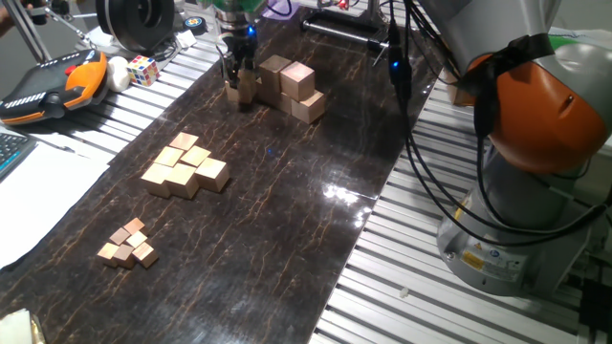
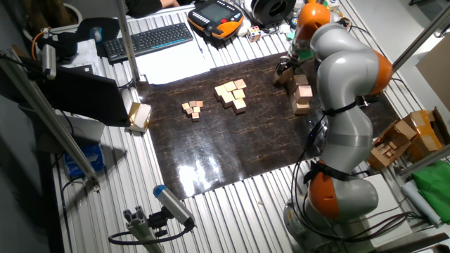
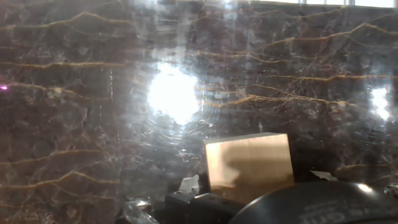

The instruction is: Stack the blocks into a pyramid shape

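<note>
**Hand view: one block under the tool**

One fixed view, upper centre: the tool stands upright on the table, fingers around a block. Right of it sit the stacked blocks. Judged step: at a cube beside the pyramid, grip unclear; next, unclear.

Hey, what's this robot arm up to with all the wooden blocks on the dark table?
The gripper is down at the far end of the dark mat, with one large wooden block between its fingers, right beside a small pile of large blocks. Two blocks in that pile already sit on top of others. The medium cubes and tiny cubes lie apart, untouched. Whether the fingers grip it, and how firmly, is unclear.
</note>
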`<state>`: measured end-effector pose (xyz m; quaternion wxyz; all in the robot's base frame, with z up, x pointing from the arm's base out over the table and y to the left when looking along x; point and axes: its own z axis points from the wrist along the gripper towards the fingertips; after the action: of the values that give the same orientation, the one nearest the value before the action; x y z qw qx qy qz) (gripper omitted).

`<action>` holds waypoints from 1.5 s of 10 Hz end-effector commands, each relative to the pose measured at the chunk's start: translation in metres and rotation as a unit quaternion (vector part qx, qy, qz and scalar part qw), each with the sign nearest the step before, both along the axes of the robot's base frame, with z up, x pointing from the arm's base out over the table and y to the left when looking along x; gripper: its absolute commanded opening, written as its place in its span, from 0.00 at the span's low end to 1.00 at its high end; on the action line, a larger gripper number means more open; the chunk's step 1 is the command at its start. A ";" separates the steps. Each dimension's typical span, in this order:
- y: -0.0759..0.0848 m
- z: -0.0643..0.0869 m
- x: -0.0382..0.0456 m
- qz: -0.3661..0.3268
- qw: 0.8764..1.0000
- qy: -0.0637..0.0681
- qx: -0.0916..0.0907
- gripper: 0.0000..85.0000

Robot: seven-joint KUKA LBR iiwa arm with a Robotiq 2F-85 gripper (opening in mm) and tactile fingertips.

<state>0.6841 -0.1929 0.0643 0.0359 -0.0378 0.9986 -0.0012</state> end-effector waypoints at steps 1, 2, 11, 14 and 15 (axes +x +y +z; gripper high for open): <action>0.000 -0.001 -0.0001 0.000 1.000 0.002 0.000 1.00; 0.001 -0.004 -0.0001 0.000 1.000 0.003 0.001 1.00; -0.001 -0.001 0.0027 0.007 0.999 0.046 0.010 0.69; -0.006 0.021 0.0057 -0.001 0.998 0.056 0.014 0.68; -0.008 0.029 0.0061 -0.007 0.998 0.059 0.017 0.68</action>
<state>0.6902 -0.2012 0.0944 -0.0227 -0.0293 0.9991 0.0184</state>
